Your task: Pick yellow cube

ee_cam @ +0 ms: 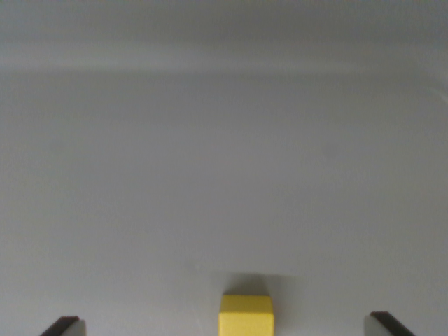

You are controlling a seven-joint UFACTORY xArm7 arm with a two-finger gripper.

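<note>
Pincer [225, 327]: spread wide, holding nothing | yellow cube [246, 315]: on desk [210, 175], between fingertips, slightly toward wrist view's right | you should nudge right, descend straight, close evenly on opposite faces.

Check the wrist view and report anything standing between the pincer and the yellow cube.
Nothing visible stands in the way. The yellow cube sits on the bare grey surface at the bottom edge, between the two fingertips of the open pincer, with clear gaps on both sides.
</note>
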